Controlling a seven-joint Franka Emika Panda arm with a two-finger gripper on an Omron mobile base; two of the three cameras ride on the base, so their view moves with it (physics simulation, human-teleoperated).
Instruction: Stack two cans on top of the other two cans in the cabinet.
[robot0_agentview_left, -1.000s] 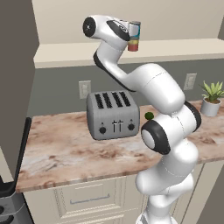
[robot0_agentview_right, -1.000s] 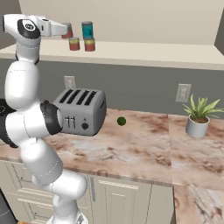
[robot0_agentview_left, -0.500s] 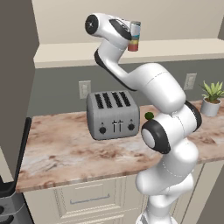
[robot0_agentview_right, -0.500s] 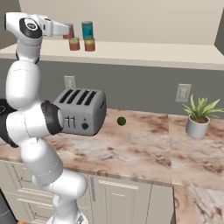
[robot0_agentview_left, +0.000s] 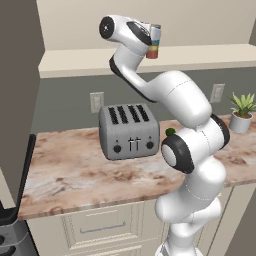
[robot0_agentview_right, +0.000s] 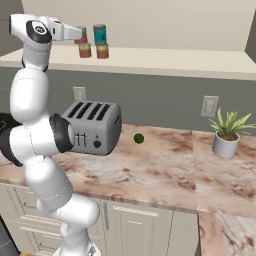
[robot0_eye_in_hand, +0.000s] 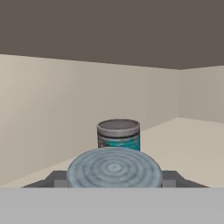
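Red with a yellow-green band, the held can (robot0_agentview_right: 81, 34) is sitting in the pincer (robot0_agentview_right: 79, 34), whose jaws are closed on its sides, as the white arm (robot0_agentview_left: 170, 95) is reaching up into the cabinet (robot0_agentview_right: 165, 60). In the right base view it is hanging directly above another red can (robot0_agentview_right: 85, 50) on the cream shelf board, close over its top; whether the two are touching I cannot tell. Just beside them, the teal-blue can (robot0_agentview_right: 100, 35) is already standing on a second red can (robot0_agentview_right: 102, 51), so one stack looks done and this one is the last. In the hand view, the grey ribbed lid of the gripped can (robot0_eye_in_hand: 114, 168) is filling the foreground, with the teal can beyond it near the back wall.

My judgement is that the risk is all in the release. If the held can is sitting off-centre over the lower one, letting go could leave it perched on the rim, and it could tip and roll off the shelf toward the table (robot0_agentview_left: 75, 175) and the toaster (robot0_agentview_left: 129, 131) below. If it is dropped from a gap rather than set down, the bounce could knock the bottom can sideways. The neighbouring stack is standing so near that a widening jaw, or a sideways drift while withdrawing, could nudge it and topple the teal can.
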